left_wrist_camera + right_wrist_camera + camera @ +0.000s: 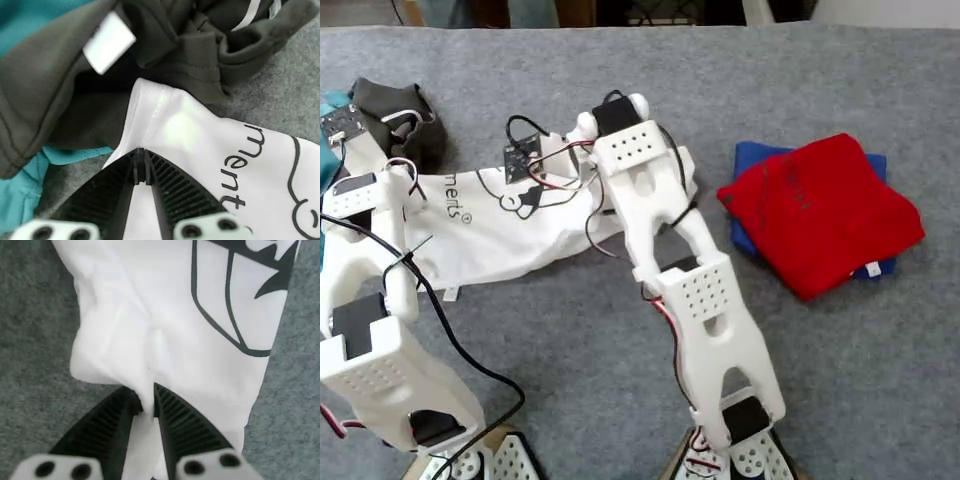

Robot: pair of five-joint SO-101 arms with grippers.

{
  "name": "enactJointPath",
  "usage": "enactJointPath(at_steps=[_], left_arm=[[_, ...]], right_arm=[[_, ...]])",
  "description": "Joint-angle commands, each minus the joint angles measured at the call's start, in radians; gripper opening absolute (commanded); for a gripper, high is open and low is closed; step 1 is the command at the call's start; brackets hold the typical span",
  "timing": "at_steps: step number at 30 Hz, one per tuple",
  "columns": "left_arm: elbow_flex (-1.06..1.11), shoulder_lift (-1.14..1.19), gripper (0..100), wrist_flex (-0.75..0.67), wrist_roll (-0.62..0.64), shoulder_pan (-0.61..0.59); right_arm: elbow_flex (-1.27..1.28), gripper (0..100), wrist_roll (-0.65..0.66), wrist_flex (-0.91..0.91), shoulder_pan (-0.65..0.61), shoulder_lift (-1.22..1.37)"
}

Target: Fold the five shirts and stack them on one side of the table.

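A white shirt (510,235) with black print lies stretched across the middle-left of the grey table. My left gripper (141,167) is shut on its edge next to a crumpled dark olive shirt (165,45), with a teal shirt (20,195) beside it. My right gripper (148,401) is shut on a raised fold at the white shirt's (165,335) other end. At the right, a folded red shirt (820,210) rests on a folded blue shirt (752,158).
The dark olive shirt (400,120) and teal shirt (328,130) sit at the far left edge. Both white arms (690,290) reach over the table from the near side, with loose cables (450,330) hanging. Bare grey felt (580,340) lies between them.
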Motion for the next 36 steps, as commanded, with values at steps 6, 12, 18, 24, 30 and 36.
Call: enactJointPath(at_steps=[6,12,18,24,30,36], left_arm=[[-0.033,-0.009,3,0.003,-0.006,0.01],[-0.033,-0.009,3,0.003,-0.006,0.01],[-0.033,-0.009,3,0.003,-0.006,0.01],[-0.033,-0.009,3,0.003,-0.006,0.01],[-0.036,-0.009,3,0.003,-0.006,0.01],[-0.038,-0.009,3,0.003,-0.006,0.01]], right_arm=[[-0.056,23.0,-0.028,-0.104,-0.002,0.021],[-0.062,26.3,-0.181,-0.275,0.003,0.048],[-0.22,26.2,-0.262,-0.229,0.037,0.022],[-0.389,4.8,-0.308,0.012,0.064,0.024],[-0.176,1.4,-0.48,0.006,-0.005,0.024],[-0.018,1.4,-0.569,-0.252,-0.015,0.074]])
